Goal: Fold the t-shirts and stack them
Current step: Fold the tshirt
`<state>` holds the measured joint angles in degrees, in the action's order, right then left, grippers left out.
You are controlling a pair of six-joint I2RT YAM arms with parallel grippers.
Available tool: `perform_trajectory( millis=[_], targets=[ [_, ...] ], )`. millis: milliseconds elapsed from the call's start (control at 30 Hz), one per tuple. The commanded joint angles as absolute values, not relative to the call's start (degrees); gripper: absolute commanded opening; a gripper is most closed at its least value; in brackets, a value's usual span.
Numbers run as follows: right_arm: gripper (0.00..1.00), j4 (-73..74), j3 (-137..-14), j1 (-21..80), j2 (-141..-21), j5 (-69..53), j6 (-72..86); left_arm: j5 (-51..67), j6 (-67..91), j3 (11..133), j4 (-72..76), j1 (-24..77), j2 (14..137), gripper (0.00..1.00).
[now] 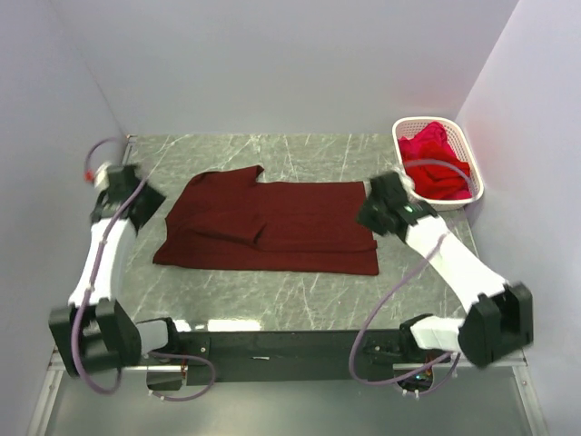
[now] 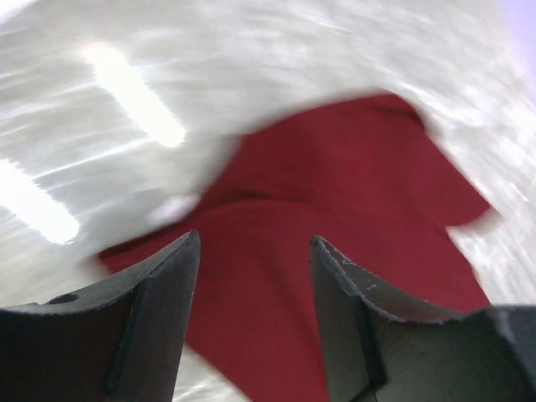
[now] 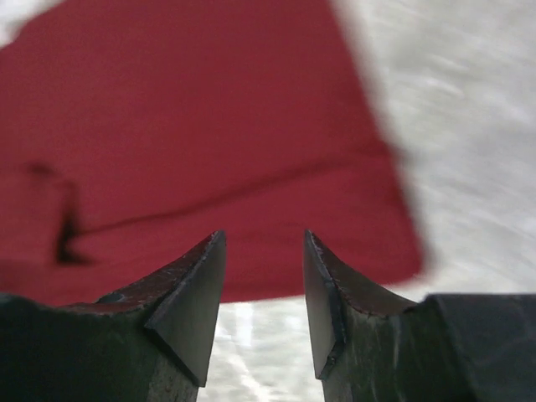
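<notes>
Marbled grey tabletop (image 1: 272, 300) fills a white-walled booth, with both arm bases bolted along its near edge.

From there the left arm rises along the left side. The left gripper (image 2: 255, 243) hovers just off the left edge of the dark maroon t-shirt (image 1: 281, 227), tilted in towards it. Its jaws are spread and hold nothing, and its wrist view shows only cloth and table beneath them. The right arm reaches in from the near right. The right gripper (image 3: 264, 239) is poised over the shirt's right-hand edge near a corner, its jaws likewise parted and empty.

The maroon shirt lies flat across the middle of the table. It looks partly folded, with one sleeve poking out at the far left and a layer doubled over along the body. It should handle as light, limp cloth that sags, slides on the smooth stone and keeps no crease by itself. The best hold is probably a pinch at the corners or the doubled edge, through all layers, with both sides lifted together.

Farthest off, at the far right corner, a white slotted basket (image 1: 451, 204) holds the crumpled crimson t-shirts (image 1: 436, 163).
</notes>
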<state>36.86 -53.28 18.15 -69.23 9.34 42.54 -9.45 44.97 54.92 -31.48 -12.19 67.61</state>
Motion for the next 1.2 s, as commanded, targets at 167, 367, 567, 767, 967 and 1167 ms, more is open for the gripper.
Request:
perform_trajectory(
  millis=[167, 367, 567, 767, 967, 1167],
  targets=[
    [0.44, 29.0, -82.6, 34.3, -97.1, 5.7, 40.9, 4.1, 31.1, 85.3, -28.8, 3.8, 100.8, 0.51],
    [0.43, 29.6, -100.4, 38.9, -115.5, 3.4, 40.8, 14.1, 22.8, 96.6, -35.4, 7.9, 115.2, 0.50],
    [0.43, 32.3, -109.7, 41.8, -126.1, 3.2, 40.5, 18.5, 21.1, 92.1, -34.4, 10.6, 115.0, 0.53],
    [0.43, 31.6, -107.9, 43.1, -127.4, 3.0, 41.4, 14.8, 20.9, 87.7, -34.5, 13.1, 113.5, 0.52],
    [0.43, 30.4, -104.3, 44.8, -126.3, 3.0, 42.7, 13.0, 20.6, 83.0, -34.2, 14.0, 110.6, 0.50],
    [0.43, 28.7, -100.7, 46.2, -125.2, 3.4, 44.5, 11.6, 20.4, 79.2, -34.4, 14.6, 107.3, 0.38]
  ],
)
